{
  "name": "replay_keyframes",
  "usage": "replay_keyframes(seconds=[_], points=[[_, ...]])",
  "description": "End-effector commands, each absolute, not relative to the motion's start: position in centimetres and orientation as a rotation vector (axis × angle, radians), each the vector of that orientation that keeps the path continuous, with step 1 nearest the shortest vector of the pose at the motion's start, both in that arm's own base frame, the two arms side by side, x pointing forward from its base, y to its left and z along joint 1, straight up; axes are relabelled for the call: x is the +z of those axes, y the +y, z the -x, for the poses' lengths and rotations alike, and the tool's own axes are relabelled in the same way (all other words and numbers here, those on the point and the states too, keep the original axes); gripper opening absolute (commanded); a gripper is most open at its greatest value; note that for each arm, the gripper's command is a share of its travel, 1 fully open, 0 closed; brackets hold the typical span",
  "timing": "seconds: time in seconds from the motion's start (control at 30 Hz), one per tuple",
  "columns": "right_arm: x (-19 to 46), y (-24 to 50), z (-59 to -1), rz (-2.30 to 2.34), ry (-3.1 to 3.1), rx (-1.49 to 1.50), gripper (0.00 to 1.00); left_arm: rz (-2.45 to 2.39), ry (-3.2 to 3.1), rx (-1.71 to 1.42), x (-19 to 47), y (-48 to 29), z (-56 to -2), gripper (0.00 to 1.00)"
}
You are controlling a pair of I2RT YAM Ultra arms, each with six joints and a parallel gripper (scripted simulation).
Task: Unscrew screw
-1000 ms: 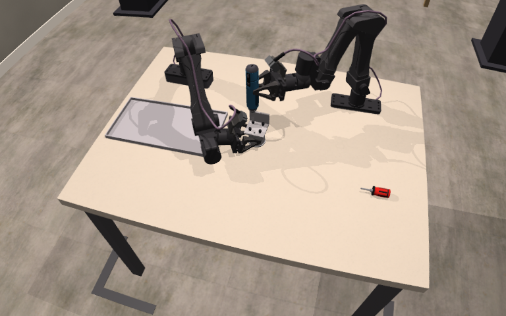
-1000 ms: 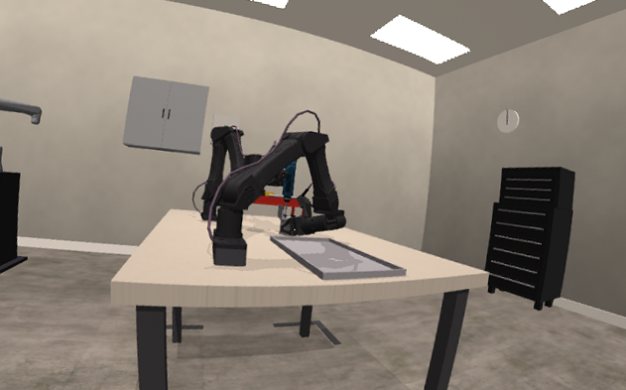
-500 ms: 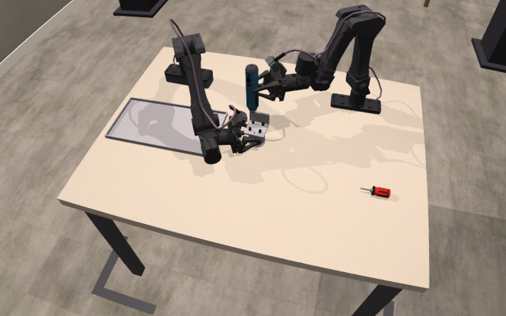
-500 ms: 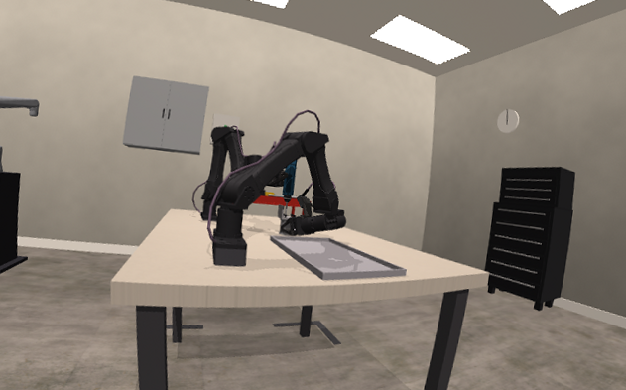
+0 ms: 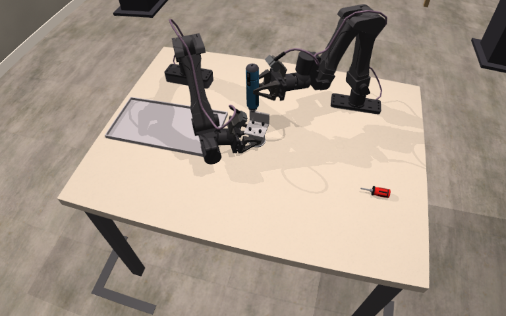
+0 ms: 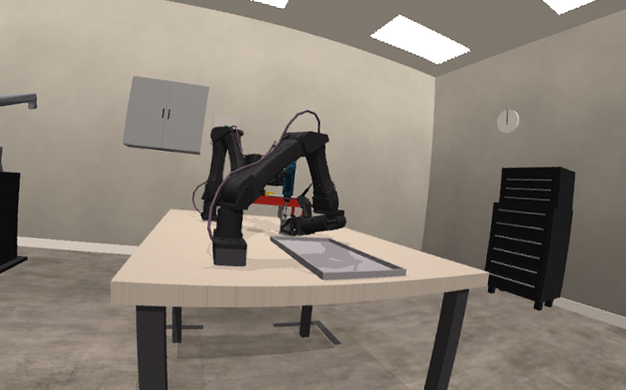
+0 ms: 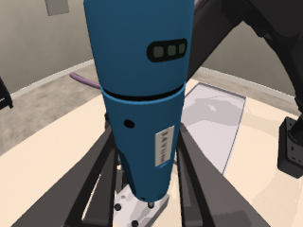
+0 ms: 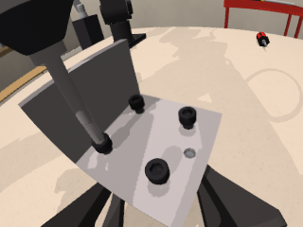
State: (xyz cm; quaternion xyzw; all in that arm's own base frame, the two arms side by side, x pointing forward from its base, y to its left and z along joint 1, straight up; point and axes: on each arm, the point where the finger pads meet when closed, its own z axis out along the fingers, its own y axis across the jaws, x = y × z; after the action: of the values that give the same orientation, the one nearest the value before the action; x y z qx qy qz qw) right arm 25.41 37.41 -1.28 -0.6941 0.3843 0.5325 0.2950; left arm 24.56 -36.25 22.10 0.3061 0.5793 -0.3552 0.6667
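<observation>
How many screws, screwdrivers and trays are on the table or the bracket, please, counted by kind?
Screws: 4, all on the bracket
Screwdrivers: 2, one blue, one red
Trays: 1
Total: 7
</observation>
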Motion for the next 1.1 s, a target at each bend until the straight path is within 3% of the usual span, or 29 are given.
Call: replay_keyframes(seconds=[0.0,1.07], points=[[-0.2,38.1,-25.6,1.833,0.975,1.432,0.59,-0.635,1.209,-0.837,26.0,-36.3,-24.3,0.42],[-0.2,38.1,-25.6,1.833,0.975,1.432,0.59,-0.628,1.199,-0.840,27.0,-36.2,-24.3,0.42]])
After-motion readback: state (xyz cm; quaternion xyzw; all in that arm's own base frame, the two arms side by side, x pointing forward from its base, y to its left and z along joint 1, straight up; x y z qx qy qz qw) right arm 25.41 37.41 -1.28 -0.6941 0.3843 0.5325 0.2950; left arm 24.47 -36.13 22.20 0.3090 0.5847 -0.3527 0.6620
